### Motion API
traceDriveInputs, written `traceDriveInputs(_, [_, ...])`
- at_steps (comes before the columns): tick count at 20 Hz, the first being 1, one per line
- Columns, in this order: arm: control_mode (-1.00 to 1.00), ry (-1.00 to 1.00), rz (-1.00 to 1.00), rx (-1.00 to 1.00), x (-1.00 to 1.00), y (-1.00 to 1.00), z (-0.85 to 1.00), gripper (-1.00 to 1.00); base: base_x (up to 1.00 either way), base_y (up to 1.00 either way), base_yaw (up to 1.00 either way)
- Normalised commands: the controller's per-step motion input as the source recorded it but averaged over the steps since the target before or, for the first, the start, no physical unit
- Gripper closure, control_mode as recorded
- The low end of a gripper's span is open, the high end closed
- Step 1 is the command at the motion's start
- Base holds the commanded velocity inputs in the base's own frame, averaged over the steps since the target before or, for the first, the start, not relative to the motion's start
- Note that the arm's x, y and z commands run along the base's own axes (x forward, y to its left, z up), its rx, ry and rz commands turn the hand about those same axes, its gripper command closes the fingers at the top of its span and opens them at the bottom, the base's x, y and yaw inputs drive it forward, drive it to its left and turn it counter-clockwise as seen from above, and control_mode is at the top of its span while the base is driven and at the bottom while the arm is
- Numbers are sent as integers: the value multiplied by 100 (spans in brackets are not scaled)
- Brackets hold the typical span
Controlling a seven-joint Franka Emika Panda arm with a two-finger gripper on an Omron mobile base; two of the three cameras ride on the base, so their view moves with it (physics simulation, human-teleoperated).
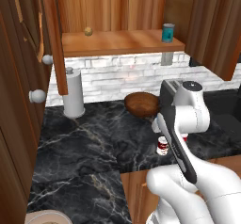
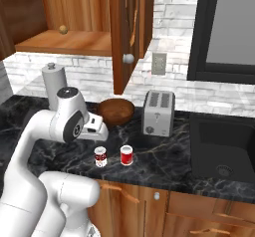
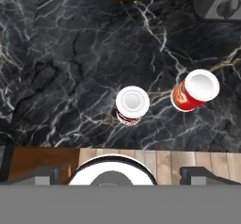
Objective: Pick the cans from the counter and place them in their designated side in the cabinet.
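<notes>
Two cans stand upright near the front edge of the black marble counter. One has a dark red-and-white label. The other is brighter red and stands just to its right. My gripper hangs open above the counter, looking straight down, with the dark-label can just ahead of its wide-set fingertips and nothing between them. The wooden cabinet is open above the counter, its plank shelf showing.
A teal can and a small round ball sit on the cabinet shelf. A brown bowl, a toaster and a white paper towel roll stand behind the cans. A dark sink lies to the right.
</notes>
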Motion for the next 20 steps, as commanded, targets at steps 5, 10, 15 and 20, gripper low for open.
traceDriveInputs(5, [-100, 0, 0, 0, 4, -5, -13, -100, 0, 0, 0])
traceDriveInputs(10, [-100, 2, 0, 0, 5, -4, -12, -100, 0, 0, 0])
traceDriveInputs(15, [-100, 4, 0, 0, 5, -2, -12, -100, 0, 0, 0])
traceDriveInputs(20, [-100, 5, 0, 0, 6, 0, -13, -100, 0, 0, 0])
